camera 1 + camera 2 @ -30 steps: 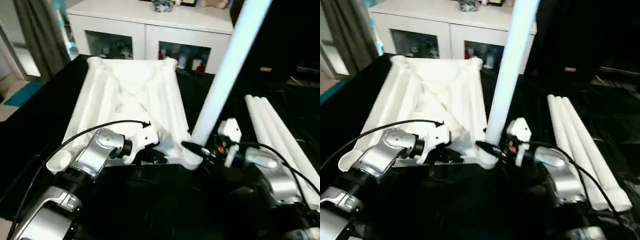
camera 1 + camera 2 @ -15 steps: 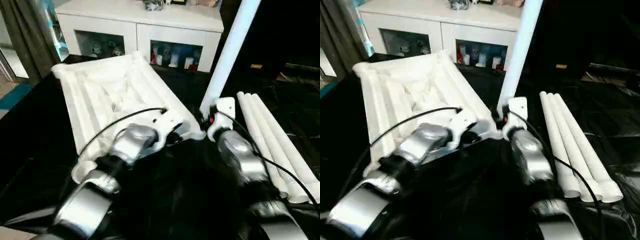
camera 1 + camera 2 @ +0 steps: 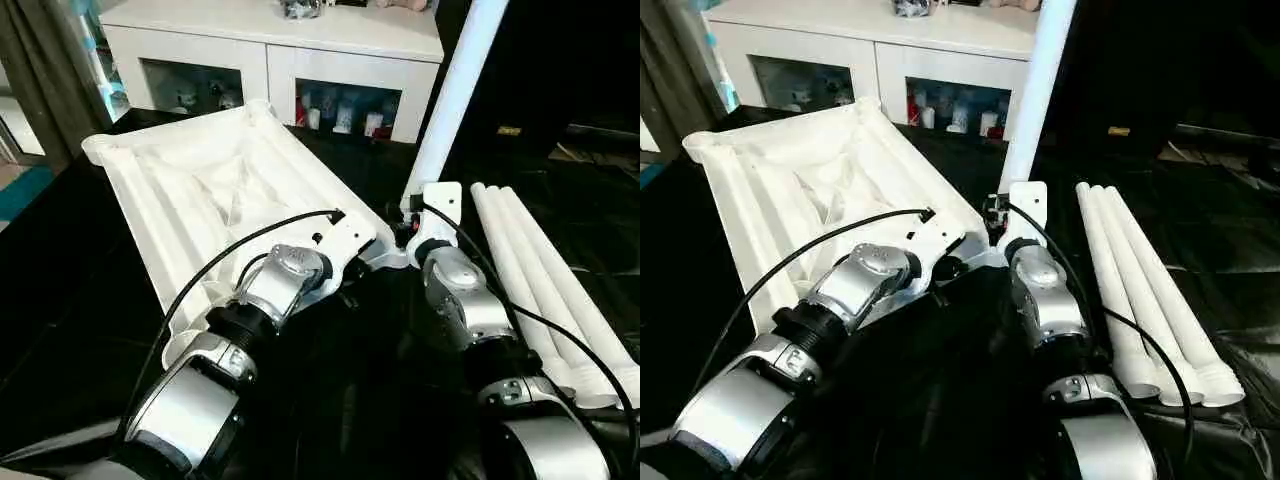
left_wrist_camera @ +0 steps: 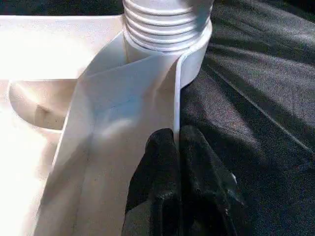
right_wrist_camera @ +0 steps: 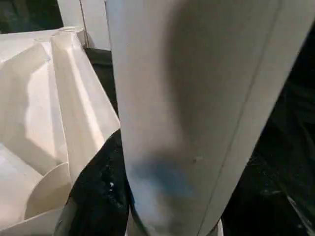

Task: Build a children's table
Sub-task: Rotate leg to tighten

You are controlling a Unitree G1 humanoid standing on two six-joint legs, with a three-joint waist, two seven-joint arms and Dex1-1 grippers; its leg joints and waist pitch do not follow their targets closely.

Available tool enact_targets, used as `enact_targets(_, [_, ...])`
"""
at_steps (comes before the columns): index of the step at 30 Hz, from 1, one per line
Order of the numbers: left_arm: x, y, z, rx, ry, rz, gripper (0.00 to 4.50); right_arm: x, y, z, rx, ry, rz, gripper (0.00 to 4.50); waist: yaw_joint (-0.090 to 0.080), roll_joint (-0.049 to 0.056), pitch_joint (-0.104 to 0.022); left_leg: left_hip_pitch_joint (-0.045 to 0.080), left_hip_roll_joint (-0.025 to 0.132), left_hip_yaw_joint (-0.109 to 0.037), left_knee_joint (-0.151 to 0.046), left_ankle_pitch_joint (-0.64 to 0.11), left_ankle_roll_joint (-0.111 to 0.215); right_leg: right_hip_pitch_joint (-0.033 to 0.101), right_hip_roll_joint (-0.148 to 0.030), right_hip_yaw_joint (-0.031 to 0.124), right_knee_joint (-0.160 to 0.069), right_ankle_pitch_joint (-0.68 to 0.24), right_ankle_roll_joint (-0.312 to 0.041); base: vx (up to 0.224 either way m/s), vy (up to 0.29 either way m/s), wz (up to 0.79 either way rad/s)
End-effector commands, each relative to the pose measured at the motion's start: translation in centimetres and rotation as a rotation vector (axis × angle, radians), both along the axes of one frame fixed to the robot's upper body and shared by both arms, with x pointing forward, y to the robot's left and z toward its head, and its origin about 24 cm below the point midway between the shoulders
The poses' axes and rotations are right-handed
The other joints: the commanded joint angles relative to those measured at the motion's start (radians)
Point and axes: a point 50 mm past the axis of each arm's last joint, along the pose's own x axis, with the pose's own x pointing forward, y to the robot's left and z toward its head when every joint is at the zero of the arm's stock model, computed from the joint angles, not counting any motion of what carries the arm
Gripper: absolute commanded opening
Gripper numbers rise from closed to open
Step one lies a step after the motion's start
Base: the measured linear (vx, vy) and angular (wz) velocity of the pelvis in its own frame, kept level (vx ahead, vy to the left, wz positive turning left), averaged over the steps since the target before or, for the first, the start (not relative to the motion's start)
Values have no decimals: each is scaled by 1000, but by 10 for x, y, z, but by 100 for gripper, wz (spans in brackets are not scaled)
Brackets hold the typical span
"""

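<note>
Black sheeting covers the big table (image 3: 60, 300), where the upturned white ribbed plastic tabletop (image 3: 200, 190) lies. Left gripper (image 4: 176, 147) pinches its rim; right gripper (image 5: 123, 196) clasps the upright white tube leg (image 3: 455, 90) in its corner socket.

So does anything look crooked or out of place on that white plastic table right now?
The long white tube leg standing in the ribbed white tabletop's corner socket leans away from upright. The three spare white tube legs lie neatly side by side.
</note>
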Motion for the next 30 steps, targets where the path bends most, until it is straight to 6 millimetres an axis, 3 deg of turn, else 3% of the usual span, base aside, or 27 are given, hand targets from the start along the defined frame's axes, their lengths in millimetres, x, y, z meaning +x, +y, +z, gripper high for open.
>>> enact_targets(1, [7, 0, 10, 10, -51, 40, 0, -31, 9, -68, -7, 323, 31, 189, 4, 4, -29, -9, 34, -10, -97, -376, 22, 26, -65, 28, -90, -453, -162, 0, 0, 0])
enact_targets(4, [7, 1, 10, 9, -51, 37, 0, -29, 8, -65, -4, 311, 47, 189, 6, 4, -32, -9, 35, -10, -97, -363, 24, 26, -65, 29, -90, -448, -157, 0, 0, 0])
enact_targets(5, [7, 1, 9, 9, -51, 35, 0, -29, 8, -64, 1, 307, 52, 224, 6, 4, -31, -10, 35, -10, -97, -361, 25, 25, -65, 29, -90, -444, -158, 0, 0, 0])
enact_targets(7, [7, 1, 9, 8, -51, 30, 0, -27, 8, -60, 25, 292, 63, 224, 5, 5, -31, -11, 36, -11, -98, -365, 25, 26, -65, 28, -89, -442, -162, 0, 0, 0])
enact_targets(10, [7, 2, 10, 5, -59, 17, 0, -23, 9, -56, 38, 272, 76, 265, 4, 5, -32, -13, 36, -12, -99, -370, 25, 27, -67, 28, -90, -457, -160, 0, 0, 0])
enact_targets(11, [6, 2, 11, 4, -74, -7, 0, -22, 9, -53, 42, 258, 86, 269, 3, 3, -38, -11, 36, -11, -96, -357, 26, 27, -67, 29, -89, -441, -167, 0, 0, 0])
enact_targets(13, [6, 2, 13, 4, -94, -39, 0, -20, 9, -49, 53, 236, 102, 286, 6, 3, -41, -19, 37, -8, -96, -304, 35, 35, -66, 30, -81, -364, -185, 0, 0, 0])
enact_targets(15, [4, 3, 15, -2, -105, -70, 0, -18, 9, -44, 64, 212, 123, 311, 7, 4, -41, -17, 38, -6, -94, -294, 40, 34, -67, 30, -79, -338, -197, 0, 0, 0])
enact_targets(17, [3, 3, 15, -5, -106, -81, 0, -18, 9, -42, 66, 203, 132, 321, 8, 2, -44, -21, 39, -5, -93, -262, 48, 42, -69, 30, -73, -295, -214, 0, 0, 0])
enact_targets(18, [2, 6, 16, -2, -111, -102, 0, -17, 8, -35, 82, 168, 167, 333, 10, 4, -46, -15, 40, -2, -89, -237, 54, 41, -69, 30, -70, -257, -231, 0, 0, 0])
enact_targets(19, [0, 9, 16, -8, -121, -125, 0, -17, 8, -29, 82, 139, 206, 346, 12, 3, -48, -20, 41, -1, -87, -209, 66, 49, -68, 30, -65, -209, -246, 0, 0, 0])
enact_targets(21, [-1, 11, 16, -12, -125, -136, 0, -17, 6, -25, 76, 117, 240, 355, 12, 4, -52, -17, 40, 3, -82, -172, 79, 49, -68, 30, -59, -152, -266, 0, 0, 0])
enact_targets(22, [-1, 13, 17, -15, -126, -142, 0, -18, 5, -22, 70, 105, 260, 365, 14, 1, -55, -22, 40, 3, -77, -103, 101, 61, -69, 28, -45, -56, -291, 0, 0, 0])
enact_targets(23, [-1, 13, 17, -15, -126, -142, 0, -18, 5, -22, 70, 105, 260, 365, 14, 1, -55, -22, 40, 3, -77, -103, 101, 61, -69, 28, -45, -56, -291, 0, 0, 0])
enact_targets(24, [-3, 14, 17, -26, -132, -170, 0, -20, 3, -18, 61, 91, 310, 396, 17, 6, -54, -16, 41, 9, -72, -74, 125, 58, -68, 28, -43, -6, -314, 0, 0, 0])
enact_targets(27, [-8, 21, 17, -39, -130, -215, 0, -28, -7, -9, 52, 83, 424, 396, 22, 7, -54, -13, 43, 14, -69, -76, 143, 56, -68, 28, -42, -6, -322, 0, 0, 0])
enact_targets(29, [-12, 29, 15, -54, -118, -244, 0, -37, -20, -2, 19, 71, 518, 396, 35, 6, -49, -11, 48, 16, -70, -91, 146, 59, -67, 29, -45, -38, -312, 0, 0, 0])
enact_targets(30, [-14, 32, 15, -61, -110, -248, 0, -40, -24, 1, 1, 65, 548, 396, 36, 11, -50, -8, 49, 17, -68, -96, 144, 55, -67, 29, -44, -49, -314, 0, 0, 0])
